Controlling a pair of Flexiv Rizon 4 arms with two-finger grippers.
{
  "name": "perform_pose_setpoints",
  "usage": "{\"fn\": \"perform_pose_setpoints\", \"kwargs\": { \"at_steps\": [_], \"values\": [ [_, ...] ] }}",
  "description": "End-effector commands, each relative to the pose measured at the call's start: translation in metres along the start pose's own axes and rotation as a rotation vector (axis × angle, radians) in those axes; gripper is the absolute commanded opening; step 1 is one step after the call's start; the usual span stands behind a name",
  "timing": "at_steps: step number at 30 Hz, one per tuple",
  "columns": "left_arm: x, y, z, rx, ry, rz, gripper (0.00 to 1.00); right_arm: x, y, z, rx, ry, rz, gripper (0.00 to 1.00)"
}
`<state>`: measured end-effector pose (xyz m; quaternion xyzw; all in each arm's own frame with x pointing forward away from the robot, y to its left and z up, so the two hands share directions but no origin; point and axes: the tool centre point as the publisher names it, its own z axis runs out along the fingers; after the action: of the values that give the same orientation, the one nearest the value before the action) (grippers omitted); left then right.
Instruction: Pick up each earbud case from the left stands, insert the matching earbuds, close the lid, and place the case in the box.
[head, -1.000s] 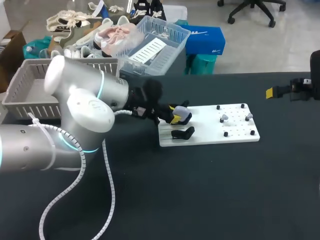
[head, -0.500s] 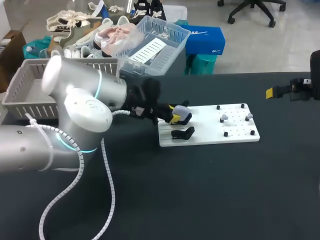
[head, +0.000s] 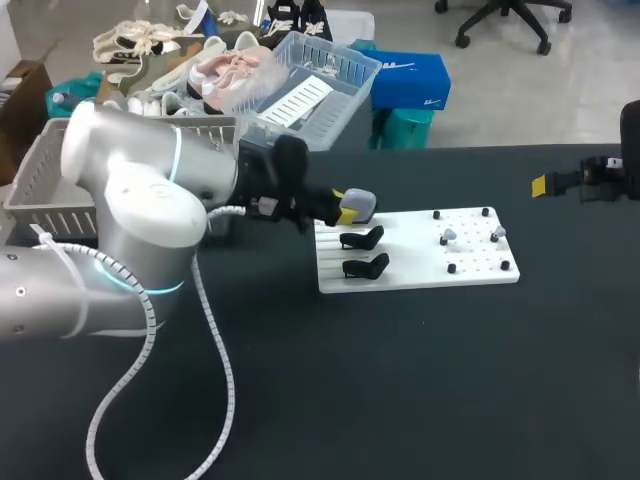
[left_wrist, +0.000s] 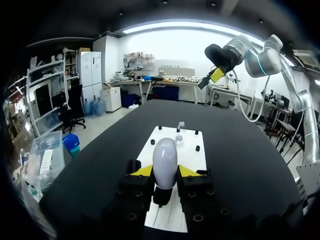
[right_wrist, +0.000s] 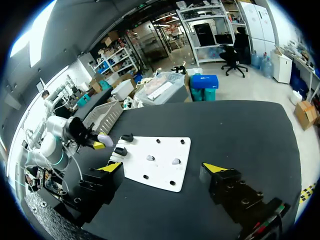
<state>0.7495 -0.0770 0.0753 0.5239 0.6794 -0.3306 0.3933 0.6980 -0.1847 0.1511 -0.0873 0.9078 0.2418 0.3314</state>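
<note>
A pale lilac earbud case (head: 359, 205) hangs a little above the white board (head: 415, 262), with my left gripper (head: 346, 211) shut on it. Under it stand two bare black stands (head: 362, 239) (head: 366, 266). In the left wrist view the case (left_wrist: 165, 159) sits upright between the yellow fingertips (left_wrist: 143, 171), over the board (left_wrist: 186, 151). Two small earbuds (head: 449, 236) (head: 498, 232) rest among black pegs on the board's right half. My right gripper (right_wrist: 163, 168) is open and empty, high at the table's far right (head: 548, 184), well away from the board (right_wrist: 155, 165).
A grey slatted basket (head: 45, 175) stands at the table's back left, behind my left arm (head: 130, 215); it also shows in the right wrist view as the basket (right_wrist: 105, 116). Dark tabletop (head: 400, 380) stretches in front of the board.
My left gripper has risen with the case, lifting it off the rear stand, which is now bare. The right arm has not moved.
</note>
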Motion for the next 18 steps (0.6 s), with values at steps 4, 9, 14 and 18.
{"fn": "perform_pose_setpoints", "kwargs": {
  "at_steps": [4, 9, 14, 18],
  "values": [
    [-0.014, -0.021, -0.027, -0.022, -0.076, 0.006, 0.0, -0.008, 0.004, -0.001, 0.01, 0.009, -0.022, 1.0],
    [-0.032, -0.035, -0.041, -0.031, -0.128, -0.02, 0.0, -0.025, 0.028, 0.01, -0.022, 0.036, -0.105, 1.0],
    [-0.043, -0.048, -0.047, 0.001, -0.166, 0.029, 0.0, -0.029, 0.044, 0.025, -0.076, 0.082, -0.155, 1.0],
    [-0.054, -0.053, -0.05, -0.007, -0.205, 0.037, 0.0, -0.029, 0.059, 0.033, -0.102, 0.109, -0.181, 1.0]
  ]
}}
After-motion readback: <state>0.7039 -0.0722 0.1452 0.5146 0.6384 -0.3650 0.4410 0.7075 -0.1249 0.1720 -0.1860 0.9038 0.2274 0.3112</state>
